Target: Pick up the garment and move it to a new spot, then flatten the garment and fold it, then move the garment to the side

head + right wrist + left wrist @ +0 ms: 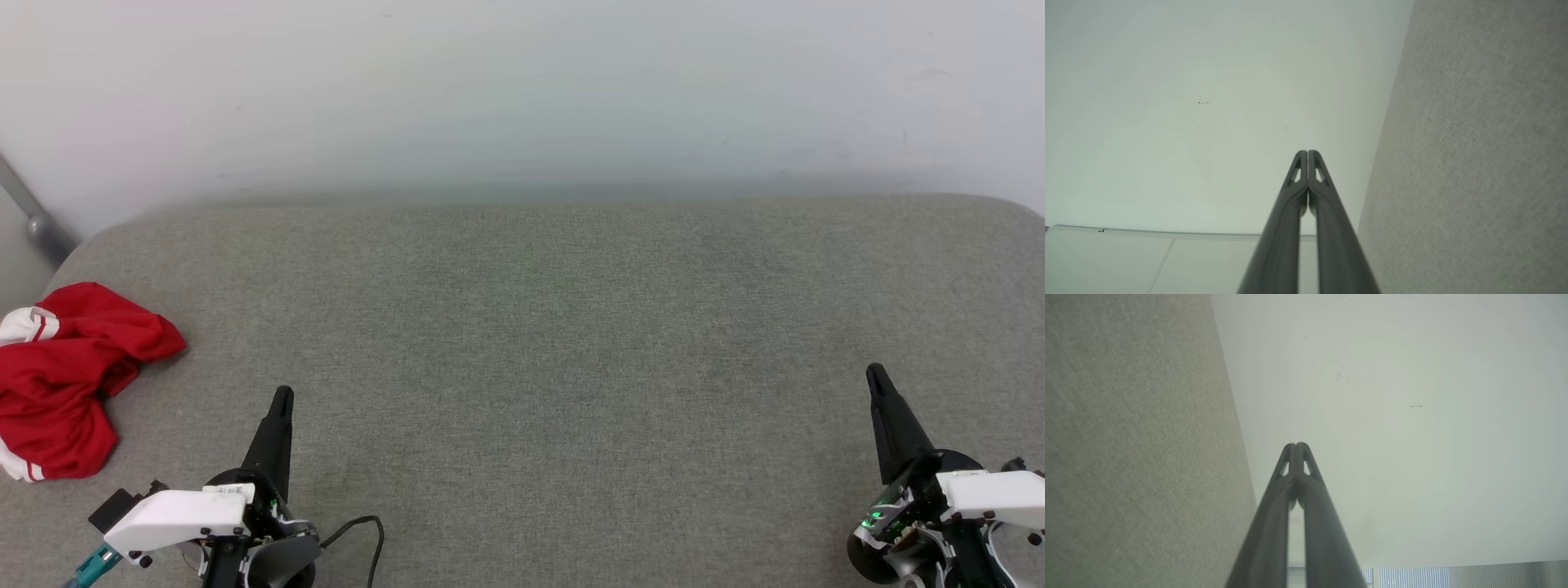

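Observation:
The garment [61, 376] lies crumpled at the far left edge of the grey fabric surface [539, 343], red with a bit of white sleeve and striped trim showing. My left gripper [282, 394] stands at the lower left, a little right of the garment and apart from it, shut and empty. At the lower right my right gripper [875, 372] is shut with nothing in it, far from the garment. In the left wrist view the left gripper [1297, 444] has its tips pressed together. The right gripper [1307, 151] looks the same in the right wrist view.
A pale wall [522, 90] rises behind the surface's far edge. A grey metal bar [33, 216] leans at the far left by the rounded corner. A black cable [367, 531] loops beside my left wrist. The fabric surface [1126, 449] fills one side of each wrist view.

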